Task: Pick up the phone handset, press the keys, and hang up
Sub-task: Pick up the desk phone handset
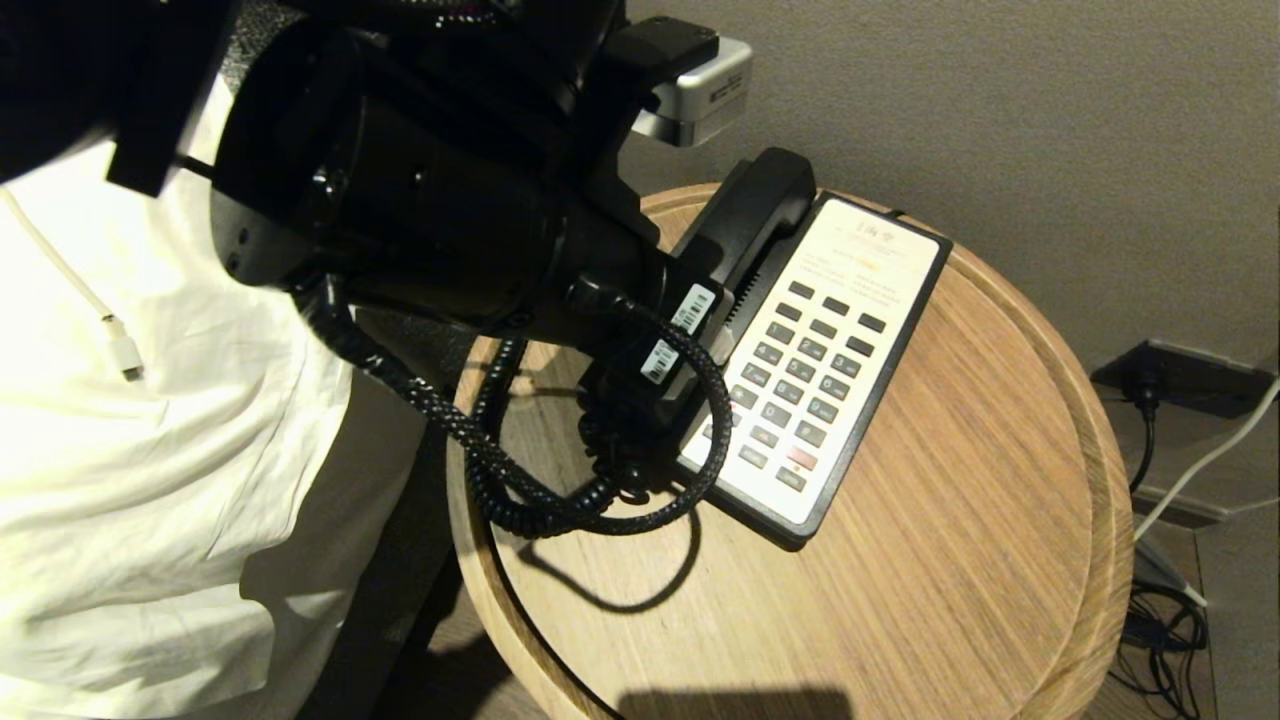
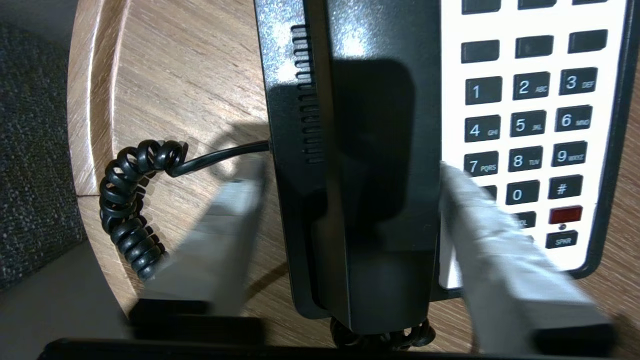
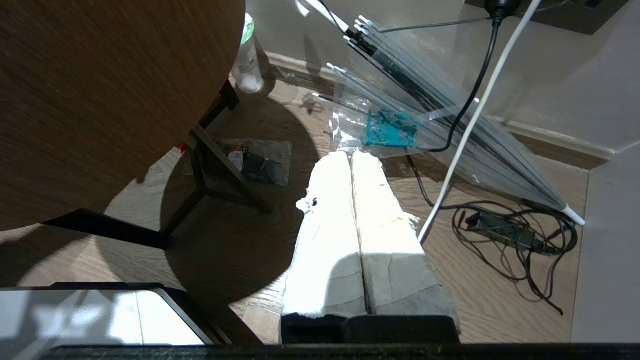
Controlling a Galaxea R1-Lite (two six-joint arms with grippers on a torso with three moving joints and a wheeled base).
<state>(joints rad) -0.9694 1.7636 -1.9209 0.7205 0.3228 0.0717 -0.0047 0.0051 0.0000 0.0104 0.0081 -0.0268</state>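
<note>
The glossy black phone handset (image 1: pixel 760 210) lies in its cradle on the left side of the black-and-white phone base (image 1: pixel 850 350), on a round wooden table (image 1: pixel 950 560). Its coiled cord (image 2: pixel 130 210) loops over the table beside the base. My left arm (image 1: pixel 450 200) reaches over the phone and hides the lower half of the handset in the head view. The left gripper (image 2: pixel 347 167) straddles the handset (image 2: pixel 380 150) and is open. One finger (image 2: pixel 480 235) lies against the handset's keypad side; the other finger (image 2: pixel 225 225) stands apart, over bare wood. My right gripper (image 3: pixel 352 155) hangs shut, low beside the table.
White bedding (image 1: pixel 150 400) is to the left of the table. A wall socket (image 1: pixel 1170 375) with cables is at the right. On the floor lie a clear umbrella (image 3: pixel 440 115), a plastic bottle (image 3: pixel 247 65) and a tangle of cables (image 3: pixel 515 235) near the table's legs (image 3: pixel 210 165).
</note>
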